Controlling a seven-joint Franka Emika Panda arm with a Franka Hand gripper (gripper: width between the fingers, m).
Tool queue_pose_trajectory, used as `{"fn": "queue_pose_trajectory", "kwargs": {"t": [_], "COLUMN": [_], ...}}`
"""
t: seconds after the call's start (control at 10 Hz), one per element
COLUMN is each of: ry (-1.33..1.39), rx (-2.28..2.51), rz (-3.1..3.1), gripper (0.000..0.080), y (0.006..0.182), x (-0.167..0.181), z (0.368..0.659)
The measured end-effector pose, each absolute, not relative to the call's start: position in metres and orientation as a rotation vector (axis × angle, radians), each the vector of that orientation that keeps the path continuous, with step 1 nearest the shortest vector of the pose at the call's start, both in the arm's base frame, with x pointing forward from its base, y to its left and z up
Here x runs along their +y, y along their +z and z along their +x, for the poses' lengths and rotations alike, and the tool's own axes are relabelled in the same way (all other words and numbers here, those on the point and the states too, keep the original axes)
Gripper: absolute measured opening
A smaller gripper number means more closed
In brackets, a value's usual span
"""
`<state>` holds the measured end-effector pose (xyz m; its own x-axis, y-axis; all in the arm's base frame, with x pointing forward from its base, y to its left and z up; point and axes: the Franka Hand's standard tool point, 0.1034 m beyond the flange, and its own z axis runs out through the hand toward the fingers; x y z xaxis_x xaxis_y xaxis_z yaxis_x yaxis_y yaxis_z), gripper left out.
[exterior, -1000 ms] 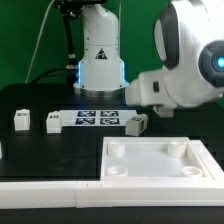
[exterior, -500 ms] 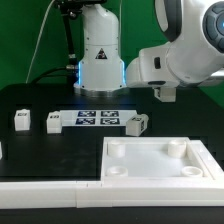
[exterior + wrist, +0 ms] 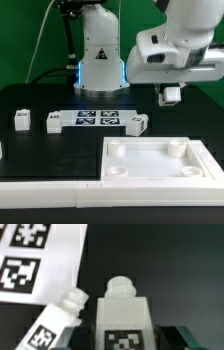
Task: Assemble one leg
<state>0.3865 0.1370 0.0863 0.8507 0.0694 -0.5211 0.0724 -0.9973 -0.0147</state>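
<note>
My gripper point(image 3: 171, 99) hangs at the exterior view's right, a little above the black table behind the white tray-like part point(image 3: 160, 172). It is shut on a white leg point(image 3: 172, 94). In the wrist view this leg point(image 3: 122, 308) stands between the dark fingers point(image 3: 190, 337) of the gripper point(image 3: 124, 340), with its tag facing the camera and its round peg pointing away. A second leg point(image 3: 137, 124) lies by the marker board point(image 3: 98, 119) and shows in the wrist view point(image 3: 58, 321). Two more legs point(image 3: 21, 119) point(image 3: 52, 122) lie at the exterior view's left.
The marker board also fills a corner of the wrist view point(image 3: 35, 258). A white wall point(image 3: 50, 190) runs along the table's front. The robot's base point(image 3: 98, 60) stands at the back, before a green curtain.
The arm has risen a little, and the hand has turned a little at the exterior view's right. The legs on the table have not moved.
</note>
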Motion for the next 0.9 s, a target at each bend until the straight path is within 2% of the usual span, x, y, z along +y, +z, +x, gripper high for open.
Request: {"fn": "queue_pose_trajectory", "kwargs": {"t": [0.3, 0.4, 0.7, 0.8, 0.9], "ry": [-0.484, -0.303, 0.152, 0.137, 0.176], "rx": [0.132, 0.134, 0.161, 0.233, 0.268], "rz": [3.114, 3.155, 3.203, 3.194, 3.193], "gripper": [0.0290, 0.0290, 0.0290, 0.0290, 0.0290], "y": [0.106, 0.106, 0.106, 0.107, 0.114], "x": [0.139, 0.143, 0.144, 0.138, 0.134], "z": [0.408, 0.418, 0.417, 0.422, 0.441]}}
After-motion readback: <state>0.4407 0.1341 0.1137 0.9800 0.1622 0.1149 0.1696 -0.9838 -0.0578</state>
